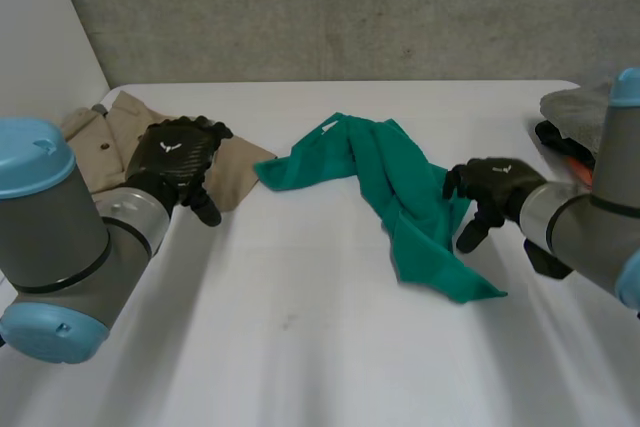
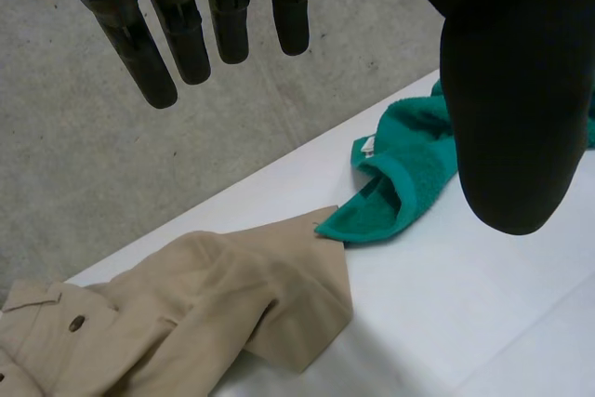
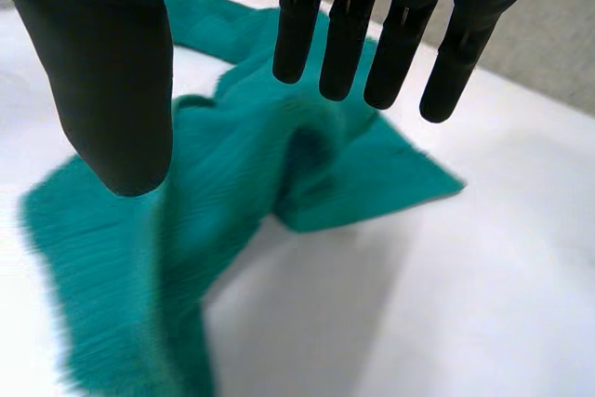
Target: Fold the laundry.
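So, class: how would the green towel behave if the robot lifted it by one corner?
Probably floppy: the green towel lies crumpled in soft folds, so it would likely hang limp. Its fuzzy pile, seen in the left wrist view, suggests good grip, not slippery. A push would likely bunch it rather than slide it whole.

White counter (image 1: 300,347), grey wall (image 1: 350,7) behind.
Counter is plain white and smooth, its far edge meeting the rough grey wall. A white panel (image 1: 40,17) stands at the far left corner. A black item with an orange bit (image 1: 552,137) lies by the right edge, can't tell what.
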Available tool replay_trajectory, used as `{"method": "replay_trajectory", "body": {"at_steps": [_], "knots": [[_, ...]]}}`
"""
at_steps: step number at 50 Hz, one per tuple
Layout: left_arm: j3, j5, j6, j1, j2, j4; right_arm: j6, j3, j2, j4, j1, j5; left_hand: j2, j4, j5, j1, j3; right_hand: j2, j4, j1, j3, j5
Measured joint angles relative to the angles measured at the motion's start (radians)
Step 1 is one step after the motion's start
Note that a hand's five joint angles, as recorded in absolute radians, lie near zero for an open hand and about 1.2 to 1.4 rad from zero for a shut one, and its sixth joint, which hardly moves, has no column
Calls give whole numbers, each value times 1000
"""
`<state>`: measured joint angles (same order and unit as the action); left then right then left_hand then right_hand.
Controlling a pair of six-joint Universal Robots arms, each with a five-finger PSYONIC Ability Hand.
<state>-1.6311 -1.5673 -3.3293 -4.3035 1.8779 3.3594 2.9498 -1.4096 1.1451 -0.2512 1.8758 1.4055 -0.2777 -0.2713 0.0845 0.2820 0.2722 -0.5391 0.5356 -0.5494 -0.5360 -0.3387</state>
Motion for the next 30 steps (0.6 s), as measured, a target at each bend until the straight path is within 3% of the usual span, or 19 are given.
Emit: {"method": "replay_trajectory", "body": {"at_steps": [14, 17, 19, 21, 26, 30], "knots": [[-43, 3, -2, 4, -1, 47, 160, -128, -50, 94, 60, 26, 0, 0, 0, 0, 0, 17, -17, 18, 13, 7], [-46, 2, -3, 3, -1, 52, 171, -119, -79, 122, 69, 47, 0, 0, 0, 0, 0, -151, 137, -142, -139, -163], [-46, 2, -4, 3, -1, 54, 176, -107, -101, 147, 76, 69, 0, 0, 0, 0, 0, -458, 449, -446, -450, -473], [-45, 1, -4, 3, 0, 55, 178, -97, -113, 165, 82, 87, 0, 0, 0, 0, 0, -615, 605, -585, -607, -628], [-32, 1, -6, 6, 7, 60, 173, -73, -105, 185, 99, 123, 8, 6, -3, -2, -3, -638, 658, -587, -647, -653], [-3, 3, -7, 14, 23, 71, 118, -62, -14, 166, 115, 119, 48, 44, -32, -49, -40, -638, 658, -587, -647, -653]]}}
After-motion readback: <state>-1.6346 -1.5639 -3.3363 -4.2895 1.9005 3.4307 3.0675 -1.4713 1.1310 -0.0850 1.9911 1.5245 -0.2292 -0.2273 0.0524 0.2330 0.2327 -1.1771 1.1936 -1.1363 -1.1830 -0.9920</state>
